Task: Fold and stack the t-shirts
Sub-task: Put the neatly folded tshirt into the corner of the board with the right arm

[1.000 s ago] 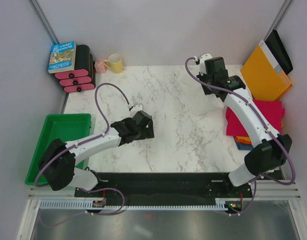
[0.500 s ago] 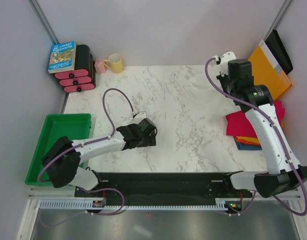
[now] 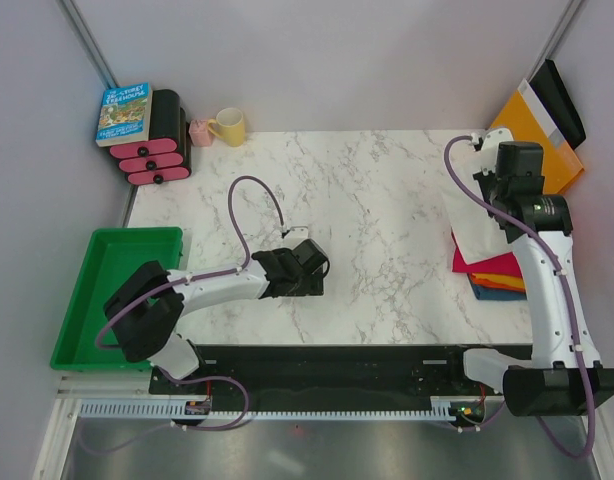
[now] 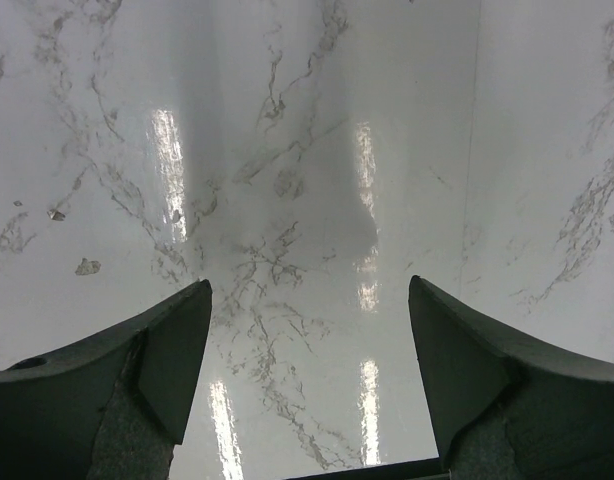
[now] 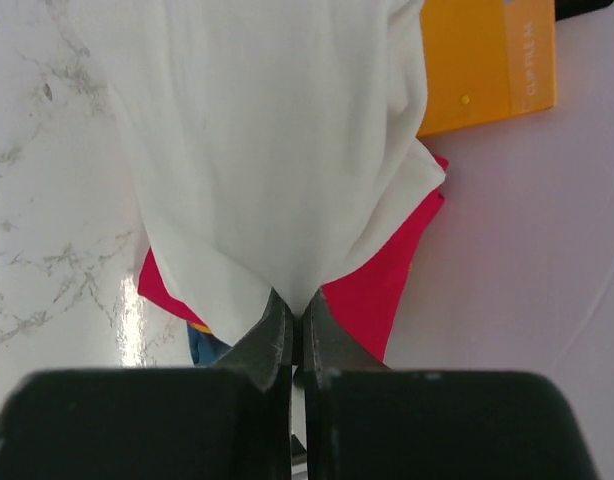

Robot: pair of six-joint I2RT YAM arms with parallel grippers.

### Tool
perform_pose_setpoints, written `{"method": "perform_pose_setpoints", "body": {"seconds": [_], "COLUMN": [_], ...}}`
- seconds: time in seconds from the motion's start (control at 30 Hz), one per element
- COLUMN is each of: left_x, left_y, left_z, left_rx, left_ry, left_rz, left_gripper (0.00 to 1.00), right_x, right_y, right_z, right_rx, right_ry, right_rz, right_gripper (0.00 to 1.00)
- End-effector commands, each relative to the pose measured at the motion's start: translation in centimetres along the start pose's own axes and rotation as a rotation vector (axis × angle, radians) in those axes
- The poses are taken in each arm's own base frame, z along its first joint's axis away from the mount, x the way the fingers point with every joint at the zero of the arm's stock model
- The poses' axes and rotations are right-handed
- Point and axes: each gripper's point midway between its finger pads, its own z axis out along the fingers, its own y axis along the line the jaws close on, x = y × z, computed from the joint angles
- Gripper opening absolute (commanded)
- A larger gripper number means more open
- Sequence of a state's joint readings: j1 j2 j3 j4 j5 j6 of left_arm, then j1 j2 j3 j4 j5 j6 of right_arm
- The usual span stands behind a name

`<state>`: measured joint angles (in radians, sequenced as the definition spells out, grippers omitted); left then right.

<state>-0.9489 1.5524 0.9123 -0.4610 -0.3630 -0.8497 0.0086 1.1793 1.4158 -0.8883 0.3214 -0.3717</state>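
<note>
My right gripper [image 3: 507,186] [image 5: 299,312] is shut on the edge of a thin white t-shirt [image 3: 477,225] [image 5: 267,140]. The shirt hangs from it over a stack of folded shirts at the table's right edge. The stack has a crimson red shirt [image 3: 507,264] [image 5: 392,270] on top, an orange one [image 3: 502,281] under it and a dark blue one [image 3: 484,290] [image 5: 202,345] at the bottom. The white cloth covers much of the stack. My left gripper [image 3: 312,272] [image 4: 307,285] is open and empty, low over bare marbled tabletop left of centre.
An orange-yellow clip file and a black folder [image 3: 559,100] lean at the back right. A green tray [image 3: 107,290] sits at the left edge. A book [image 3: 125,112] on a black-and-pink rack [image 3: 157,150], a pink cup [image 3: 200,132] and a yellow mug [image 3: 230,126] stand at the back left.
My right arm has swung further to the right, bringing the white shirt over the stack. My left gripper has slid a little right and nearer, still open.
</note>
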Motion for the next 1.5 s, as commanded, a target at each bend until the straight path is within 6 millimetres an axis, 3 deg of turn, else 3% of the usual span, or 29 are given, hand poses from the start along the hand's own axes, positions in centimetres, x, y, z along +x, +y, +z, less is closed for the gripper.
{"method": "perform_pose_setpoints", "body": {"seconds": [0.0, 0.33, 0.7, 0.97, 1.47], "left_x": [-1.1, -0.5, -0.5, -1.0, -0.4], "left_y": [-1.7, -1.2, -1.9, -2.8, -3.2], "left_z": [-0.1, 0.0, 0.6, 0.8, 0.8], "left_rx": [0.024, 0.015, 0.017, 0.028, 0.034], "left_ry": [-0.032, -0.021, -0.011, -0.007, 0.012], "left_rz": [-0.040, -0.021, 0.001, 0.013, 0.020], "left_gripper": [0.86, 0.86, 0.86, 0.86, 0.86], "right_x": [0.8, 5.1, 10.3, 12.9, 13.4], "right_y": [-0.2, -0.6, -4.7, -7.8, -11.7], "right_z": [0.4, 3.4, 6.2, 8.6, 13.9], "right_rx": [-0.006, 0.010, 0.054, 0.083, 0.135], "right_ry": [-0.031, 0.054, 0.132, 0.172, 0.170], "right_rz": [0.030, 0.117, 0.277, 0.351, 0.413], "right_gripper": [0.00, 0.00, 0.00, 0.00, 0.00]}}
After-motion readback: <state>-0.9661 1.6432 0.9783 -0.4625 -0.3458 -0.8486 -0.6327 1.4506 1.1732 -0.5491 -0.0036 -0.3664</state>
